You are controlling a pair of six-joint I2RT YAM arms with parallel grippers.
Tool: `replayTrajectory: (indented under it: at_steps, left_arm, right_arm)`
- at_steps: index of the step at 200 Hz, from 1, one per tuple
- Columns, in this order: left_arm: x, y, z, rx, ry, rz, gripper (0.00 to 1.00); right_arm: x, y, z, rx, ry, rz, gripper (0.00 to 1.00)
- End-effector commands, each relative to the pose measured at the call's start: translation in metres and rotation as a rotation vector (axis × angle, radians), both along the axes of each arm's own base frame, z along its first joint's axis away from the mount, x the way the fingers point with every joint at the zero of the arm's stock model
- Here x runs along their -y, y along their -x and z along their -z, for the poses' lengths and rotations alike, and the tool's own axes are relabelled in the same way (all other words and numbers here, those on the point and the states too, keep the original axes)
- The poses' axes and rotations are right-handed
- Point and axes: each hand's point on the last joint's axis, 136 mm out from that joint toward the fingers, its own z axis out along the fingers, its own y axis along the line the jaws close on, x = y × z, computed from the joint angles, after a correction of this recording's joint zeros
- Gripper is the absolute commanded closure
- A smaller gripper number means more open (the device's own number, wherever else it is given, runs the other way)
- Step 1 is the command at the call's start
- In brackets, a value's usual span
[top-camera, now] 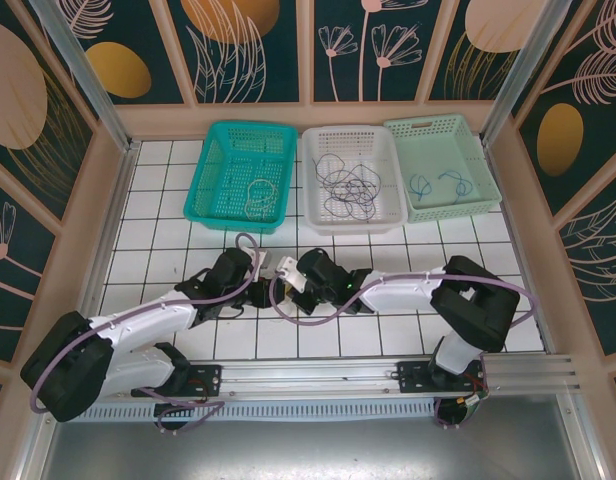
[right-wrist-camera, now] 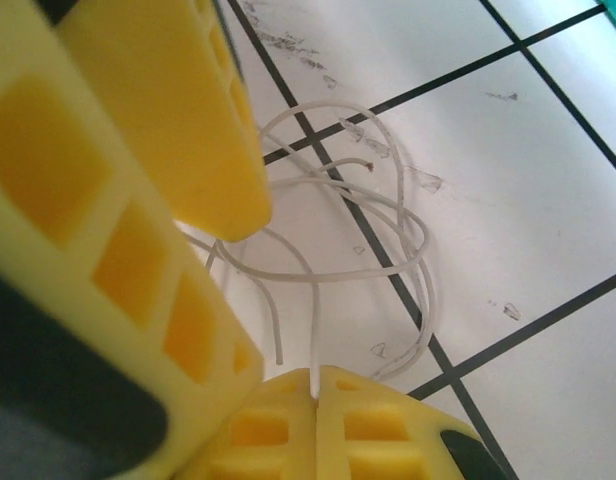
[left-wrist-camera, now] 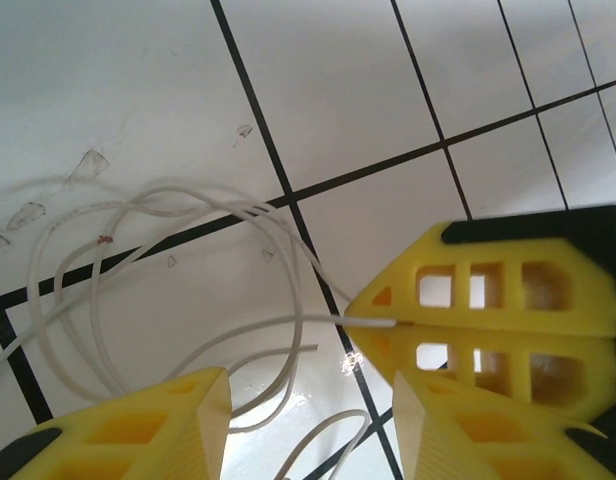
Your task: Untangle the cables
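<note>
Standing by the counter [top-camera: 168, 220], I see both arms meeting over one pale cable [left-wrist-camera: 288, 322] that lies in loose overlapping loops on the white tiles, just in front of the baskets. The right claw [right-wrist-camera: 316, 390] is clenched on the very tip of that cable. The left claw [left-wrist-camera: 310, 385] is released, its yellow fingers standing apart over the loops with nothing gripped.

The pinch looks risky to me. So little wire sits in the right claw that a tug could pull it free. The loops also cross one another several times, so a straight pull might draw them into a knot rather than open them. If the left claw closes where it hangs, it could catch two strands at once. The two claws are also very near each other and could bump.

Behind them stand three baskets in a row. The teal basket [top-camera: 203, 190] on the left holds a pale loop [top-camera: 260, 193]. The white basket [top-camera: 308, 180] in the middle holds a dark tangle [top-camera: 348, 187]. The green basket [top-camera: 438, 125] on the right holds thin blue cables [top-camera: 420, 186].
</note>
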Motion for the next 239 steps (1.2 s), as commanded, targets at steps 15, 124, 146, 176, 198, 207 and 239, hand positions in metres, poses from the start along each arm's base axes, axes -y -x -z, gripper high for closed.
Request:
replayTrajectory:
  at_steps: [15,124,146,176,198,207,239]
  left_arm:
    - [-0.005,-0.001,0.006,0.006,-0.051,-0.01,0.57]
    - [-0.005,-0.021,0.021,-0.011,-0.073,-0.11,0.88]
    - [-0.01,-0.026,0.014,0.019,-0.077,-0.147,0.99]
    - [-0.017,-0.03,0.001,0.067,-0.077,-0.181,1.0]
    - [-0.021,-0.033,-0.01,0.101,-0.068,-0.206,1.0]
    - [-0.021,-0.033,-0.015,0.115,-0.054,-0.209,1.0]
    - [-0.015,-0.036,-0.027,0.135,-0.018,-0.197,0.78]
  right_arm:
    - [-0.003,-0.004,-0.02,-0.003,-0.087,0.014,0.99]
    - [0.001,0.009,-0.021,0.034,-0.077,-0.009,1.0]
    - [0.007,0.009,-0.016,0.036,-0.058,0.003,1.0]
    - [0.014,0.008,-0.011,0.041,-0.032,0.019,1.0]
    - [0.022,0.004,-0.006,0.052,-0.001,0.05,1.0]
    - [0.025,0.002,-0.004,0.053,0.007,0.06,1.0]
    - [0.021,0.003,-0.009,0.057,-0.013,0.051,1.0]
